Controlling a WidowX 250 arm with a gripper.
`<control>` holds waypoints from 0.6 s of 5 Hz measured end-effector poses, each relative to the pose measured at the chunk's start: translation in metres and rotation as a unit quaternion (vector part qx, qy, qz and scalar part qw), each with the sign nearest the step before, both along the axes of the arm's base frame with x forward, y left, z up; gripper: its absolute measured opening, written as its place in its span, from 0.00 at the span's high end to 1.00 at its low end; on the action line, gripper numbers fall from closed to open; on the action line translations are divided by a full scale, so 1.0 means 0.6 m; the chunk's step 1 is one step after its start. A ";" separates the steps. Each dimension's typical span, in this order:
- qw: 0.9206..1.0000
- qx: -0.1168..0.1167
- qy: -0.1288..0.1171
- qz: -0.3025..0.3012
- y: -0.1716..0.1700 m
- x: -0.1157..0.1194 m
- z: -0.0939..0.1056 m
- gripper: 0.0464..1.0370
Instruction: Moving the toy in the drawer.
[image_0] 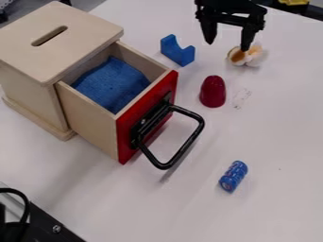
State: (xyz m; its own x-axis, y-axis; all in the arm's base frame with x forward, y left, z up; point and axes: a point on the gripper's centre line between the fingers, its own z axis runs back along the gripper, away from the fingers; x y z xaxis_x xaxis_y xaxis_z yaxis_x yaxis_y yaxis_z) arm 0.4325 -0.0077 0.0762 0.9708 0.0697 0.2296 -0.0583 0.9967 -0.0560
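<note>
On the left side of the camera view, a wooden box (75, 19) is sitting with a slot (49, 36) in its lid and its drawer (88, 123) hanging well open. Some blue, cloth-looking stuff (114, 85) is lining the inside, and a chunky black handle (183, 148) is sticking out from the red front (126, 149).

As for the toy (255, 58), I'm going with the little white-and-orange one: it's lying on the bench (277, 142) up near the top, outside the drawer. A blue curved block (177, 49) and a red dome (212, 91) are taking up spots between it and the drawer, the dome standing upright. Way further down, past the handle, a small blue cylinder (233, 176) is lying on its side.

The black gripper (227, 46) is hanging in from the top edge, and its fingers (250, 35) are sitting wide apart, gripping nothing. One tip is overlapping the toy in view, but I honestly can't tell if it's touching.
</note>
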 end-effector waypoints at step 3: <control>0.998 -0.028 0.003 -0.062 -0.023 0.066 -0.060 0.04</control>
State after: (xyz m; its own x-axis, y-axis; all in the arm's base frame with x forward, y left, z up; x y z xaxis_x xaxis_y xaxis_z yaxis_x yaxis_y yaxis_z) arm 0.4718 -0.0215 0.0402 0.9741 -0.0390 0.2228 0.0651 0.9917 -0.1111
